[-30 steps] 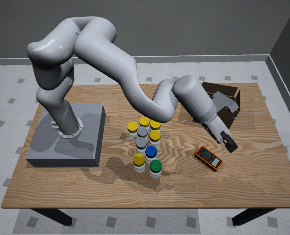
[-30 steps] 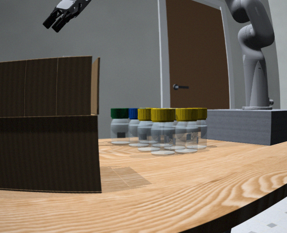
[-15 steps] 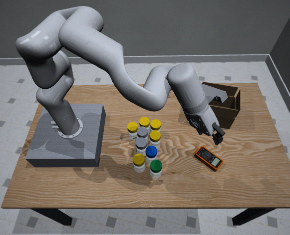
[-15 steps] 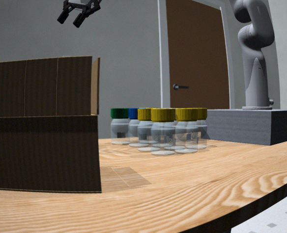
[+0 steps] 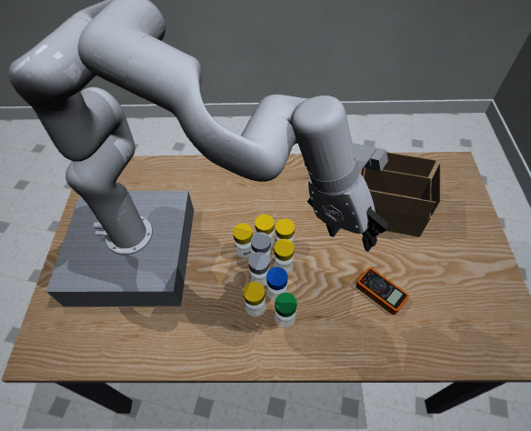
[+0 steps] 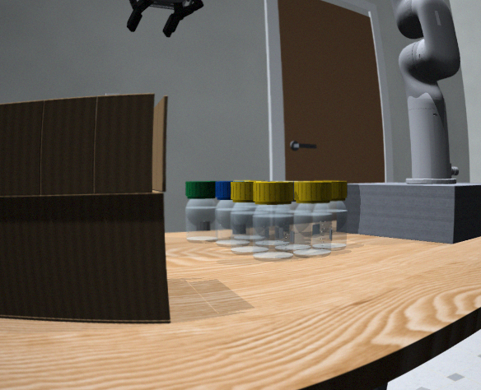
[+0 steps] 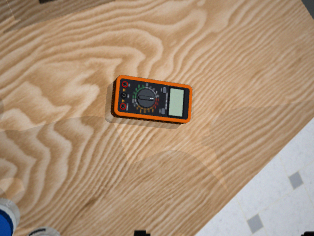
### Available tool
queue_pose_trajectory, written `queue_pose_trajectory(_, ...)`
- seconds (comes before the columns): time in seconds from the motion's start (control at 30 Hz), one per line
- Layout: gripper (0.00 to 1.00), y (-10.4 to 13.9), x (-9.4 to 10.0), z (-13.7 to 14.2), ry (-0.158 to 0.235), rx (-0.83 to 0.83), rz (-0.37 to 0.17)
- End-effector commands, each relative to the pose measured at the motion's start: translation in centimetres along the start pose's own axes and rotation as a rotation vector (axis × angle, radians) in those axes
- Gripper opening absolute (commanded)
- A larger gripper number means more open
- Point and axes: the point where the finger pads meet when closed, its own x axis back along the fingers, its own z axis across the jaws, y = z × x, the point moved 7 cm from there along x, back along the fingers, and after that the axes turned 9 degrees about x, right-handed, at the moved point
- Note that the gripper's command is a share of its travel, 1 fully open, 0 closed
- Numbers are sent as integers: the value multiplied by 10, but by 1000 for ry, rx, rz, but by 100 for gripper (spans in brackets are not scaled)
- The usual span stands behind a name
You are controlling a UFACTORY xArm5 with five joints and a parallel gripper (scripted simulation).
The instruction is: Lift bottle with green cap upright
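Note:
The bottle with the green cap [image 5: 285,306] [image 6: 199,191] stands upright at the front right corner of a tight cluster of clear bottles on the wooden table [image 5: 256,356]. A blue-capped bottle [image 5: 276,278] [image 6: 222,190] stands just behind it, and a yellow-capped one [image 5: 254,294] to its left. My gripper [image 5: 370,236] [image 6: 151,23] is open and empty. It hangs high above the table, well to the right of the cluster, pointing down. The wrist view looks straight down on the multimeter [image 7: 151,99]; a blue cap [image 7: 4,222] and the edge of a second bottle show at its lower left corner.
Several more yellow-capped bottles [image 5: 264,224] and two grey-capped bottles [image 5: 260,242] fill the back of the cluster. An orange multimeter [image 5: 382,289] lies to the right. An open cardboard box [image 5: 405,195] [image 6: 64,168] stands at the back right. The arm's grey base block [image 5: 117,259] sits left.

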Motion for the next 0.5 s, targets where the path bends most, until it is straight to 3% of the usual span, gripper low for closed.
queue_pose_trajectory(0.0,79,2,13,-14,-44,71,-11)
queue_pose_trajectory(0.07,79,2,13,-14,-44,71,-11)
queue_pose_trajectory(0.47,79,9,44,-59,-191,279,-12)
